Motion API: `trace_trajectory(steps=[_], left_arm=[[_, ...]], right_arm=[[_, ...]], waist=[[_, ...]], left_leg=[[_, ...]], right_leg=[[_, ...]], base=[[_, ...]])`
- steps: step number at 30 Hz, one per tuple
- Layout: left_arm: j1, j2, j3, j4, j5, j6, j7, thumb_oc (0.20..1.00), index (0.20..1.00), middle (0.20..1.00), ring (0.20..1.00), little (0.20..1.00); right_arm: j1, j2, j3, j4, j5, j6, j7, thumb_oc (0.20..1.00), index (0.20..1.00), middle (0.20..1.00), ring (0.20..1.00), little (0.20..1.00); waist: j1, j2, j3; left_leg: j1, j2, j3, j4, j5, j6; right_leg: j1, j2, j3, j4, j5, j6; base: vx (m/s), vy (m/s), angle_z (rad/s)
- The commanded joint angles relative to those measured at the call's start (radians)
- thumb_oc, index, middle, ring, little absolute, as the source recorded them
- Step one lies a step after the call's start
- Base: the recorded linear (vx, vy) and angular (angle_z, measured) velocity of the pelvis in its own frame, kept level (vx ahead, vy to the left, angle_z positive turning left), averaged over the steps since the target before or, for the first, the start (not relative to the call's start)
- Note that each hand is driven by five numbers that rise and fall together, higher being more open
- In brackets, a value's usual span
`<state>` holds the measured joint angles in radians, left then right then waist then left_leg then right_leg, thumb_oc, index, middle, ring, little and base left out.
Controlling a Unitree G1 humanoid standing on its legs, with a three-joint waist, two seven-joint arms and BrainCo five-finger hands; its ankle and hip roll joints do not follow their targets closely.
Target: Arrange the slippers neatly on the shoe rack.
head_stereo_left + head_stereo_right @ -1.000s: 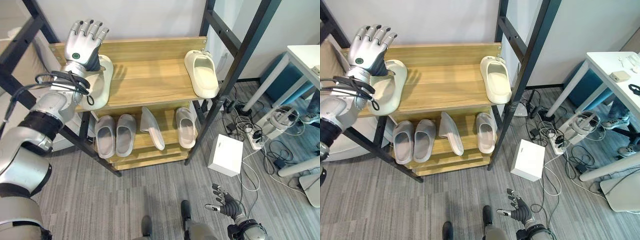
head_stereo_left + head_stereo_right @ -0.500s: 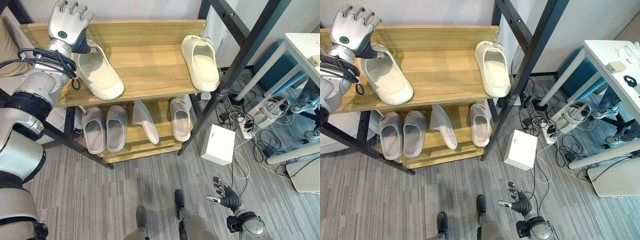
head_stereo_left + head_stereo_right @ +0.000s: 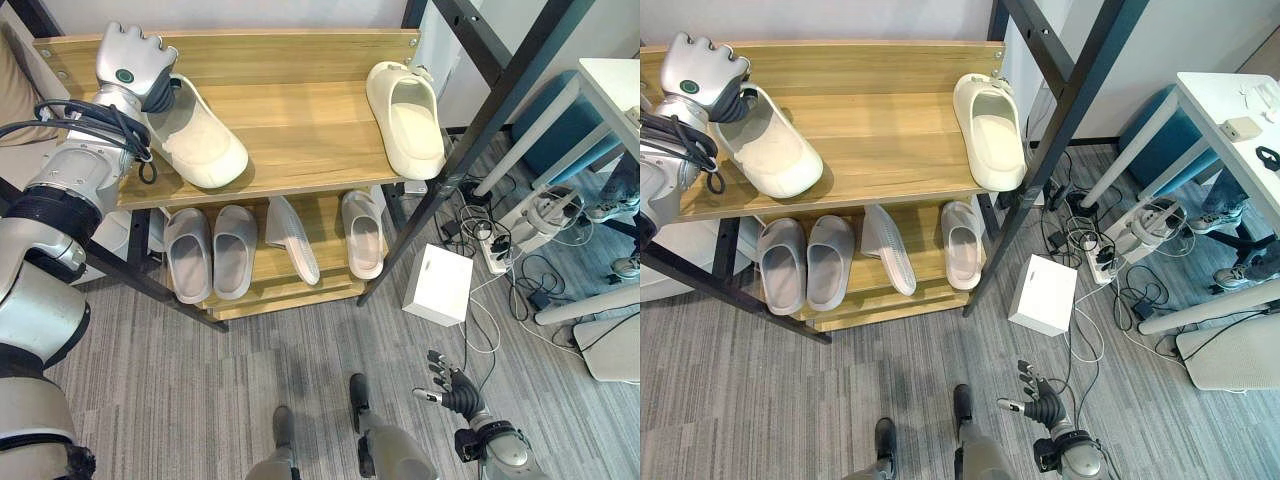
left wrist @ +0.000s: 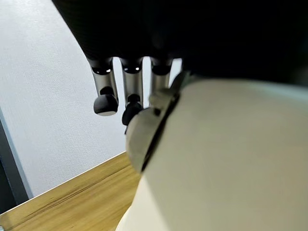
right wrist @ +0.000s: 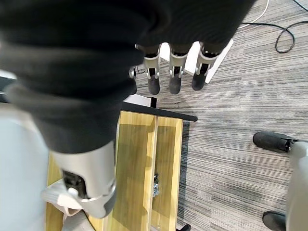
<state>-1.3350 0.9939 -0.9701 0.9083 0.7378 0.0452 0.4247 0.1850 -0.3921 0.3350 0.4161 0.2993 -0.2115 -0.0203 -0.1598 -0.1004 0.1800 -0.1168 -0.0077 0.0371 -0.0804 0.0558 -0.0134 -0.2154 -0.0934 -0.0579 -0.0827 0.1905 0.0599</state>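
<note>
- Down low near us, our right hand [image 3: 455, 393] hangs over the grey floor [image 3: 200, 400] with its fingers loose and spread. It holds nothing.
- A white box [image 3: 438, 284] sits on the floor by the rack's leg. Past it, cables [image 3: 500, 250] and a power strip lie in a tangle beside a white table [image 3: 610, 90].
- The rack [image 3: 300, 150] is wood with black bars. Its low shelf has two grey slippers [image 3: 210, 252] side by side, looking neat.
- Next to them, one grey slipper [image 3: 293, 238] is tipped on its side, and one more [image 3: 362, 232] lies flat. We think the tipped one needs fixing.
- On the top shelf, a cream slipper [image 3: 406, 118] lies at the right end.
- Its mate, the left slipper [image 3: 200, 140], lies crooked at the left end, well apart from it.
- Our left hand [image 3: 135, 68] is at the back end of the left slipper with fingers curled on its rim, so we are holding it.
- We think the job is partly done. The cream pair needs to be set together and straight.
- A pale wall [image 4: 43, 96] stands behind the rack.
</note>
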Motion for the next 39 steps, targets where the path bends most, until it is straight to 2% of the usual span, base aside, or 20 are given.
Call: trace_trajectory(steps=[1,2,3,4,6,9,12,16,25,27,30,33,36,37,38,39], left_arm=[[-0.004,0.004,0.069,0.081,0.007,0.004,-0.022,0.2,0.2,0.2,0.2,0.2],[-0.007,0.002,0.072,0.068,0.004,0.005,-0.016,0.2,0.2,0.2,0.2,0.2],[-0.02,0.002,0.079,-0.04,0.012,0.004,0.008,0.2,0.2,0.2,0.2,0.2],[-0.019,0.003,0.08,-0.041,0.012,0.004,0.008,0.2,0.2,0.2,0.2,0.2],[-0.026,0.006,0.09,-0.174,0.042,0.005,0.028,0.2,0.2,0.2,0.2,0.2],[-0.022,-0.029,0.118,-0.312,0.094,0.014,0.062,0.2,0.2,0.2,0.2,0.2],[-0.037,-0.065,0.115,-0.333,0.123,0.024,0.08,0.2,0.2,0.2,0.2,0.2],[-0.064,-0.096,0.094,-0.316,0.141,0.036,0.088,0.2,0.2,0.2,0.2,0.2],[-0.153,-0.166,0.01,-0.139,0.154,0.084,0.116,0.2,0.2,0.2,0.2,0.2],[-0.156,-0.167,0.007,-0.137,0.153,0.084,0.117,0.2,0.2,0.2,0.2,0.2],[-0.21,-0.19,-0.032,-0.066,0.148,0.094,0.122,0.2,0.2,0.2,0.2,0.2],[-0.235,-0.192,-0.031,-0.032,0.162,0.113,0.13,0.2,0.2,0.2,0.2,0.2],[-0.251,-0.196,-0.044,0.047,0.139,0.127,0.134,0.2,0.2,0.2,0.2,0.2],[-0.251,-0.193,-0.051,0.069,0.134,0.123,0.13,0.529,0.529,0.529,0.529,0.529],[-0.25,-0.18,-0.065,0.093,0.134,0.12,0.124,1.0,1.0,1.0,1.0,1.0],[-0.25,-0.175,-0.072,0.099,0.137,0.118,0.118,1.0,1.0,1.0,1.0,1.0]], right_arm=[[-0.047,-0.045,-0.063,-0.033,0.037,-0.042,-0.004,1.0,1.0,1.0,1.0,1.0],[-0.047,-0.044,-0.062,-0.033,0.037,-0.041,-0.003,1.0,1.0,1.0,1.0,1.0],[-0.042,-0.043,-0.059,-0.035,0.034,-0.045,-0.004,1.0,1.0,1.0,1.0,1.0],[-0.042,-0.043,-0.059,-0.035,0.034,-0.045,-0.004,1.0,1.0,1.0,1.0,1.0],[-0.038,-0.043,-0.057,-0.032,0.031,-0.047,-0.003,1.0,1.0,1.0,1.0,1.0],[-0.035,-0.046,-0.059,-0.032,0.03,-0.048,-0.005,1.0,1.0,1.0,1.0,1.0],[-0.03,-0.058,-0.059,-0.043,0.03,-0.049,-0.009,1.0,1.0,1.0,1.0,1.0],[-0.021,-0.069,-0.064,-0.051,0.026,-0.049,-0.015,1.0,1.0,1.0,1.0,1.0],[-0.005,-0.099,-0.088,-0.064,0.05,-0.066,-0.034,1.0,1.0,1.0,1.0,1.0],[-0.005,-0.098,-0.088,-0.064,0.05,-0.066,-0.034,1.0,1.0,1.0,1.0,1.0],[-0.006,-0.099,-0.084,-0.074,0.057,-0.072,-0.044,1.0,1.0,1.0,1.0,1.0],[0.007,-0.096,-0.082,-0.064,0.046,-0.087,-0.051,1.0,1.0,1.0,1.0,1.0],[0.029,-0.088,-0.069,-0.069,0.062,-0.092,-0.04,1.0,1.0,1.0,1.0,1.0],[0.039,-0.091,-0.07,-0.077,0.07,-0.092,-0.035,1.0,1.0,1.0,1.0,1.0],[0.054,-0.089,-0.068,-0.085,0.075,-0.091,-0.03,1.0,1.0,1.0,1.0,1.0],[0.06,-0.092,-0.07,-0.088,0.079,-0.091,-0.027,1.0,1.0,1.0,1.0,1.0]], waist=[[0.011,0.052,0.032],[0.012,0.052,0.032],[0.015,0.053,0.032],[0.014,0.053,0.032],[0.017,0.055,0.032],[0.016,0.06,0.033],[0.007,0.064,0.034],[-0.004,0.066,0.032],[-0.053,0.072,0.025],[-0.052,0.071,0.023],[-0.072,0.082,0.021],[-0.069,0.087,0.02],[-0.085,0.094,0.019],[-0.09,0.097,0.018],[-0.095,0.102,0.017],[-0.095,0.105,0.015]], left_leg=[[0.068,-0.021,-0.039,-0.007,-0.187,0.065],[0.068,-0.021,-0.04,-0.007,-0.186,0.064],[0.068,-0.021,-0.043,-0.007,-0.185,0.064],[0.069,-0.021,-0.044,-0.007,-0.185,0.063],[0.069,-0.021,-0.048,-0.007,-0.184,0.062],[0.069,-0.021,-0.056,-0.007,-0.182,0.059],[0.067,-0.02,-0.052,-0.007,-0.181,0.057],[0.067,-0.016,-0.039,-0.007,-0.18,0.056],[0.062,-0.002,-0.002,-0.007,-0.183,0.048],[0.057,-0.003,0.0,-0.007,-0.178,0.049],[0.056,0.001,0.023,-0.007,-0.184,0.045],[0.054,0.002,0.027,-0.007,-0.183,0.045],[0.055,0.004,0.039,-0.007,-0.185,0.045],[0.056,0.004,0.046,-0.007,-0.185,0.044],[0.06,0.006,0.056,-0.007,-0.187,0.043],[0.063,0.006,0.06,-0.007,-0.189,0.042]], right_leg=[[0.13,-0.017,-0.044,-0.005,-0.202,0.103],[0.13,-0.017,-0.045,-0.005,-0.203,0.103],[0.133,-0.018,-0.049,-0.005,-0.206,0.1],[0.134,-0.018,-0.05,-0.005,-0.206,0.1],[0.137,-0.019,-0.055,-0.005,-0.21,0.098],[0.143,-0.018,-0.058,-0.005,-0.217,0.093],[0.138,-0.015,-0.051,-0.005,-0.217,0.09],[0.133,-0.013,-0.039,-0.005,-0.214,0.088],[0.107,0.003,0.0,-0.005,-0.213,0.082],[0.101,0.001,0.001,-0.005,-0.209,0.081],[0.09,0.009,0.023,-0.005,-0.212,0.082],[0.083,0.012,0.027,-0.005,-0.214,0.082],[0.077,0.016,0.044,-0.005,-0.215,0.081],[0.075,0.017,0.049,-0.005,-0.214,0.082],[0.074,0.019,0.057,-0.005,-0.214,0.082],[0.075,0.02,0.061,-0.005,-0.215,0.082]], base=[[0.0,0.0,0.0],[-0.04,-0.06,0.0],[-0.03,-0.048,0.01],[-0.03,-0.052,0.05],[-0.02,-0.04,0.09],[-0.03,-0.058,0.11],[-0.03,-0.053,0.03],[-0.01,-0.049,-0.06],[0.04,-0.047,-0.16],[0.02,-0.025,-0.05],[0.07,-0.041,-0.11],[0.05,-0.045,-0.17],[0.02,-0.016,-0.06],[0.03,-0.024,-0.18],[0.02,-0.024,-0.3],[0.02,-0.031,-0.36]])
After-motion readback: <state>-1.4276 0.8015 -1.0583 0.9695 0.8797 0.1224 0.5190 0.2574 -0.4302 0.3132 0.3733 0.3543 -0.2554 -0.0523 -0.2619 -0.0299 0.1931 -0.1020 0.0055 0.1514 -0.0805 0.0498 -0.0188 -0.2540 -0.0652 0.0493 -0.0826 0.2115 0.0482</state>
